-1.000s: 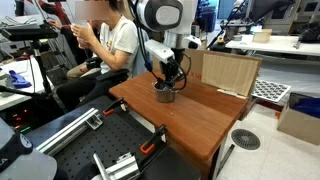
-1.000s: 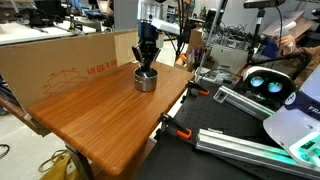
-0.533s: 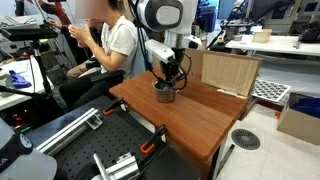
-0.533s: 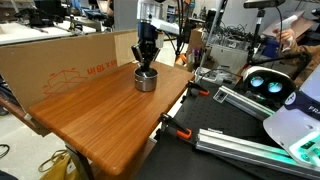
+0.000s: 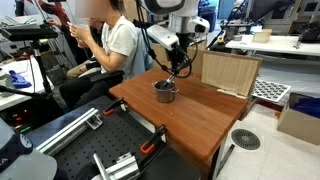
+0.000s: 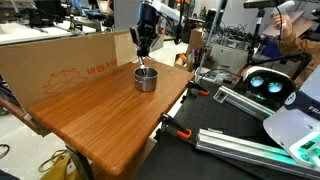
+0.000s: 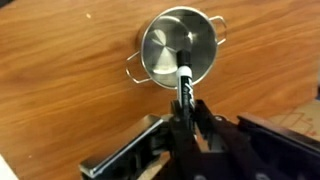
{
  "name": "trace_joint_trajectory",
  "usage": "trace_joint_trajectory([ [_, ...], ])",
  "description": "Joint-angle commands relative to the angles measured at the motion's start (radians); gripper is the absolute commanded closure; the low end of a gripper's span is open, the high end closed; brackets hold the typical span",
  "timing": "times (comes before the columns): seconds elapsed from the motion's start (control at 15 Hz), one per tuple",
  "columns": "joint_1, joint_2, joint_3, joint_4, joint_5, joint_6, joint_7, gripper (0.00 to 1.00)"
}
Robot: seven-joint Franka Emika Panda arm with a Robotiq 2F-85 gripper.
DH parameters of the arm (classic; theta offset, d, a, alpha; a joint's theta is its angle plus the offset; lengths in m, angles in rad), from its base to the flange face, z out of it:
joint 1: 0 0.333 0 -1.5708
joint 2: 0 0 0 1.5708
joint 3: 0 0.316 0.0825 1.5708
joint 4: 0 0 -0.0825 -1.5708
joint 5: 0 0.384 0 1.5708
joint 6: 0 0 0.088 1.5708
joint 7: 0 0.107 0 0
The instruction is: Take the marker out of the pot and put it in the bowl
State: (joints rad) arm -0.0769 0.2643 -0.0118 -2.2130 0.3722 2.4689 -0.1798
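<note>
The small silver pot (image 5: 164, 91) stands on the wooden table (image 5: 205, 118) and shows in both exterior views (image 6: 146, 78). In the wrist view the pot (image 7: 178, 45) looks empty. My gripper (image 7: 187, 106) is shut on the dark marker (image 7: 185, 84), whose white-banded tip points down at the pot's middle. In both exterior views my gripper (image 5: 178, 66) (image 6: 143, 47) hangs above the pot, with the marker's tip still inside the rim. No bowl is in view.
A cardboard panel (image 5: 226, 72) stands behind the pot on the table. A large cardboard panel (image 6: 60, 58) lines the table's far side. A seated person (image 5: 108, 42) is beside the table. Clamps and rails (image 6: 200, 120) sit past the table edge.
My gripper has risen a little above the pot, with the marker's tip still in it. The pot has stayed in place.
</note>
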Motion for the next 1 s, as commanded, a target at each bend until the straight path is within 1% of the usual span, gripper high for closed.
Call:
trace_joint_trajectory([
  [0.0, -0.051, -0.093, 0.02, -0.034, 0.115, 0.0, -0.071, 0.95],
  [0.2, -0.083, -0.128, -0.006, -0.004, 0.205, -0.057, -0.129, 0.95],
  [0.33, -0.108, -0.118, -0.032, 0.04, 0.235, -0.12, -0.145, 0.95],
  [0.47, -0.142, -0.083, -0.062, 0.11, 0.257, -0.236, -0.167, 0.95],
  [0.53, -0.161, -0.057, -0.077, 0.15, 0.272, -0.291, -0.179, 0.95],
  [0.6, -0.176, -0.031, -0.087, 0.183, 0.294, -0.319, -0.187, 0.95],
  [0.8, -0.219, 0.083, -0.109, 0.312, 0.276, -0.458, -0.162, 0.95],
  [0.93, -0.238, 0.157, -0.107, 0.382, 0.262, -0.504, -0.143, 0.95],
])
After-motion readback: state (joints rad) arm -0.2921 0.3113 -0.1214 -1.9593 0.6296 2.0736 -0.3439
